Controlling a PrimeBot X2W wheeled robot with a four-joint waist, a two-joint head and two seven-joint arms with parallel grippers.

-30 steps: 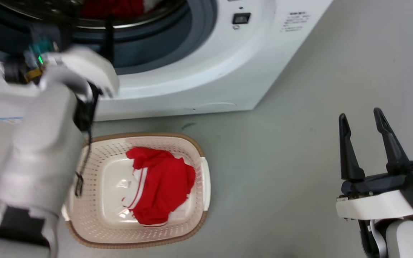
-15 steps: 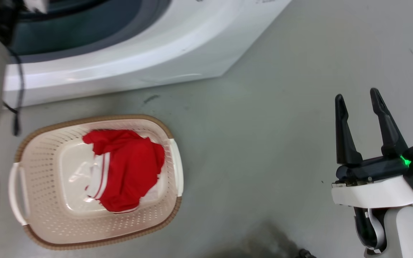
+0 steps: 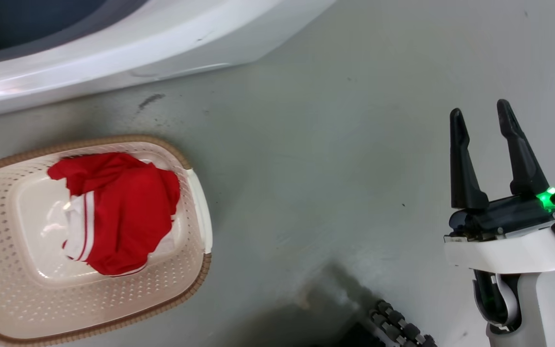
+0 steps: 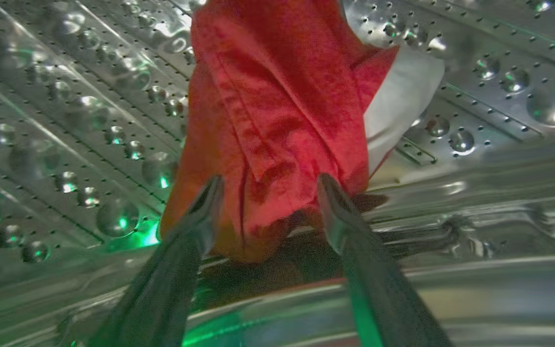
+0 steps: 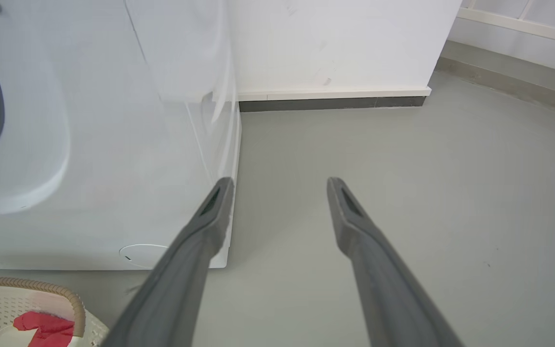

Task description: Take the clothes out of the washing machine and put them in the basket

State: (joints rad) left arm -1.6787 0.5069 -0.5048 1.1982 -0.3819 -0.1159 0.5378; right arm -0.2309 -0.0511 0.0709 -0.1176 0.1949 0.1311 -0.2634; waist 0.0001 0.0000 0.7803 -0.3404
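- Head view: the striped garment (image 3: 123, 207) is lying bunched in the basket (image 3: 199, 202), which is sitting on the floor (image 3: 330, 168) just in front of the washing machine (image 3: 162, 53). The right gripper (image 3: 480, 110) is hovering well apart from both, out at the right, with its fingers spread and nothing between them.
- Left wrist view: the left gripper (image 4: 270, 179) is reaching inside the steel drum (image 4: 65, 120) with its fingers wide apart. The red garment (image 4: 277, 96) is lying straight ahead of it. The near end of the bundle is showing in the gap between the two fingertips, while the rest is stretching up and away along the line of the fingers. A white part (image 4: 403, 106) is sticking out on the right of this view. Whether the tips are already touching cloth is hard to tell. Since the long axis is running with the fingers, closing should be pinching the bundle across its narrow width, probably after a short push forward.
- Right wrist view: the right gripper (image 5: 280, 180) is pointing at bare floor beside the corner of the washing machine (image 5: 113, 120), with its fingers apart and empty. The basket (image 5: 72, 301) and the striped garment (image 5: 41, 327) are showing at the lower left. The left arm is by far the nearer to the clothes left in the drum, so the pull-out looks like its job.
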